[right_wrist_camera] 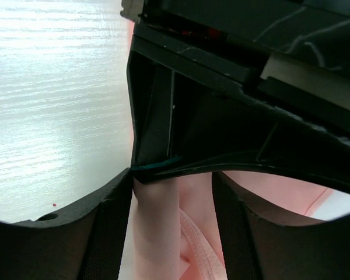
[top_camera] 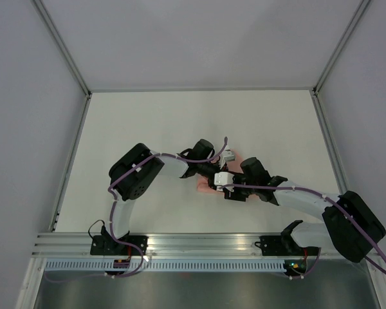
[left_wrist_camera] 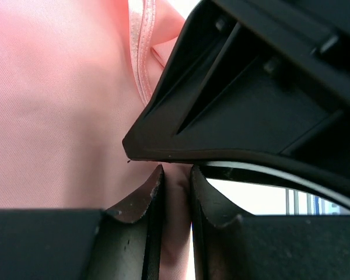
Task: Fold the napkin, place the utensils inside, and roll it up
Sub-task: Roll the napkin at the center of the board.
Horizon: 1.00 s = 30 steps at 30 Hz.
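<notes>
Left fingers (left_wrist_camera: 137, 233), nearly closed, pinch the napkin (left_wrist_camera: 58, 116); the right arm's housing (left_wrist_camera: 251, 99) crowds in. Right fingers (right_wrist_camera: 105, 233) straddle cloth, grip unclear.

Pretty bare setup tbh, just a white table (top_camera: 180, 122) boxed in by plain grey walls (top_camera: 199, 38) at 9, 12 and 3 o'clock, slim metal posts (top_camera: 63, 48) at 11 and 1, an aluminium rail (top_camera: 199, 241) along 6, soft even light everywhere.

The pale salmon-pink, faintly shiny cloth napkin (left_wrist_camera: 58, 116) is plain, its hem matching. The plastic two-finger left gripper (left_wrist_camera: 176, 175) and right gripper (right_wrist_camera: 172, 182) are black; the flat desk top (top_camera: 180, 122) is white.
</notes>
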Tool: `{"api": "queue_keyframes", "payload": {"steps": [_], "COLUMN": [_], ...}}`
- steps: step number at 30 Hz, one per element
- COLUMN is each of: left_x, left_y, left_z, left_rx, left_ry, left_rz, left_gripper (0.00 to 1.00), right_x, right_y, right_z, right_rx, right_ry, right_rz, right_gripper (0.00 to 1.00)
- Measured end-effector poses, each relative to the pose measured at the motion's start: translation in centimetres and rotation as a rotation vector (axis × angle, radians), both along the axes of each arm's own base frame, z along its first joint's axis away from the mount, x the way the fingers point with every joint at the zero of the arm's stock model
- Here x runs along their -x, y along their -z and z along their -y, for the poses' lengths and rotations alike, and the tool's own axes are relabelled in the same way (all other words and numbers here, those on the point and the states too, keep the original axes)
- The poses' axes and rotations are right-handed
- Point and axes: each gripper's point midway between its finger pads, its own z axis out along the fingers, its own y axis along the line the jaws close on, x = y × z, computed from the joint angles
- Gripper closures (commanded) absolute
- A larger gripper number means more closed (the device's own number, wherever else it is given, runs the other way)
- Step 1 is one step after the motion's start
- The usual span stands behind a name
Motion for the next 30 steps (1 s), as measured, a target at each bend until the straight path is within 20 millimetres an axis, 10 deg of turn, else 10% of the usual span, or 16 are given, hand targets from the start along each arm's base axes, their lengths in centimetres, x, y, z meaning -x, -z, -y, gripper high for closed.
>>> {"api": "queue_keyframes", "payload": {"steps": [10,30], "left_x": [-0.7,-1.4], "left_y": [-0.2,-0.5], "left_z": [-0.4,-1.5], "left_rx": [-0.016,-0.03], "left_ry": [-0.035,-0.094], "left_rz": [-0.026,-0.039], "left_gripper": [0.93,0.8], "right_x": [0.2,-0.5], "right_y": [0.9,0.9], "right_z": [-0.6,-1.5], "right_rx": [-0.003,-0.018], "right_ry": [0.005,-0.006], "right_rz": [-0.037,-0.043], "right_gripper": [0.76,0.93]}}
